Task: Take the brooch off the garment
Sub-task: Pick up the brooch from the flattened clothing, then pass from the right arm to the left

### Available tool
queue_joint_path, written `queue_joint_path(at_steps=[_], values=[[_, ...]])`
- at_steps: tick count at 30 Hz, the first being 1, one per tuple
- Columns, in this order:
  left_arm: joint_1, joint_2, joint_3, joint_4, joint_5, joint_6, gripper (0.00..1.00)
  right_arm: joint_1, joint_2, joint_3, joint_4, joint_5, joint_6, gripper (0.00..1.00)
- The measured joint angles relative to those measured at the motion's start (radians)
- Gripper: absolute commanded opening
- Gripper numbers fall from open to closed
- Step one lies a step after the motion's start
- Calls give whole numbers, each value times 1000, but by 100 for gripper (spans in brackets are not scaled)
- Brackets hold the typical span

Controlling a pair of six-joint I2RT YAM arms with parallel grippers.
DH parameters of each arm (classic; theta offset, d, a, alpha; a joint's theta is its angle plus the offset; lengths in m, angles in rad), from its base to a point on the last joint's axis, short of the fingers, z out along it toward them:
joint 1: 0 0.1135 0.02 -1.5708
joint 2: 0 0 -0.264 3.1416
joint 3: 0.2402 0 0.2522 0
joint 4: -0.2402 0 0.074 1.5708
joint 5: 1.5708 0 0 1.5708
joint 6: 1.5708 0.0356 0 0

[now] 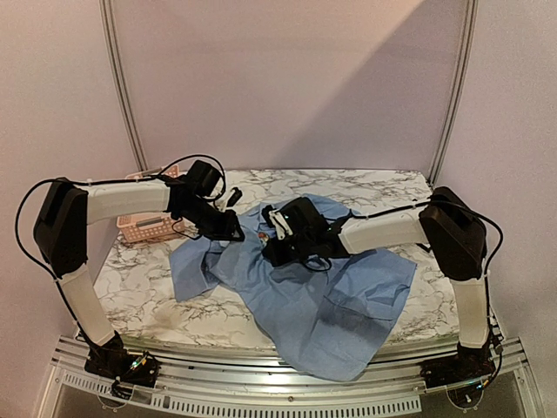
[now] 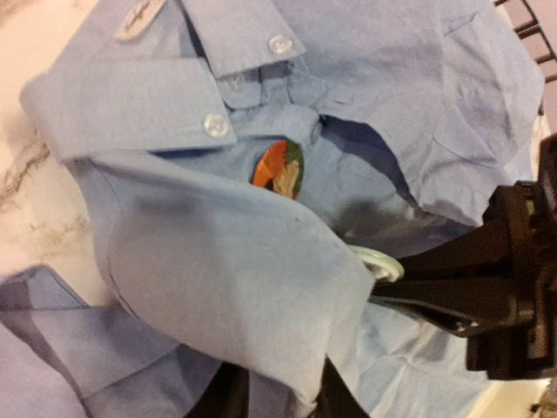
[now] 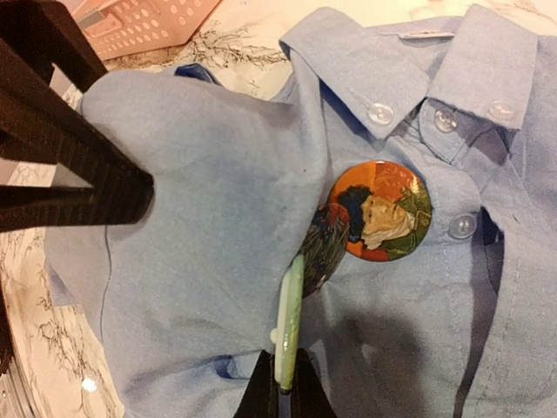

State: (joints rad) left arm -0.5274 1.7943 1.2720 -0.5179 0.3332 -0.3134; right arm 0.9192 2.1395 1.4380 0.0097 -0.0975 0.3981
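A large light blue long-sleeved button-up shirt [image 1: 348,296] of thin cloth lies crumpled across the middle of the white marbled tabletop [image 1: 139,287], one part hanging over the near edge. A round brooch [image 3: 384,212], showing a painted portrait of a bearded man on an orange ground, sits on the shirt front just below the collar [image 3: 483,61], between the small white collar-point button [image 3: 380,113] and a placket button [image 3: 461,226].

The right pincer [image 3: 284,394] is pressed together on a thin pale green disc [image 3: 288,322], seen edge-on just left of the brooch. A dark blue-green patterned face shows between that disc and the brooch; whether it belongs to either cannot be told.

The left pincer [image 3: 144,190] reaches in from the left, its dark fingertips against a raised fold of the shirt. In the left wrist view the cloth drapes down between its fingers, yet they do not pinch the fold but merely stand around it.

A pink perforated plastic basket [image 1: 144,228] stands on the tabletop at the far left, behind the left arm, apart from the shirt.
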Motion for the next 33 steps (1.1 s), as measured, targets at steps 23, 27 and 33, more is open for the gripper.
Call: queue_joint_path(at_steps=[23, 27, 33], values=[[-43, -181, -67, 156, 232, 244, 78, -115, -240, -199, 17, -510, -198, 0], [-44, -150, -84, 156, 295, 269, 78, -131, -249, -209, 10, -603, -204, 0], [-58, -109, -79, 144, 386, 305, 72, -158, -249, -212, -22, -703, -221, 0]])
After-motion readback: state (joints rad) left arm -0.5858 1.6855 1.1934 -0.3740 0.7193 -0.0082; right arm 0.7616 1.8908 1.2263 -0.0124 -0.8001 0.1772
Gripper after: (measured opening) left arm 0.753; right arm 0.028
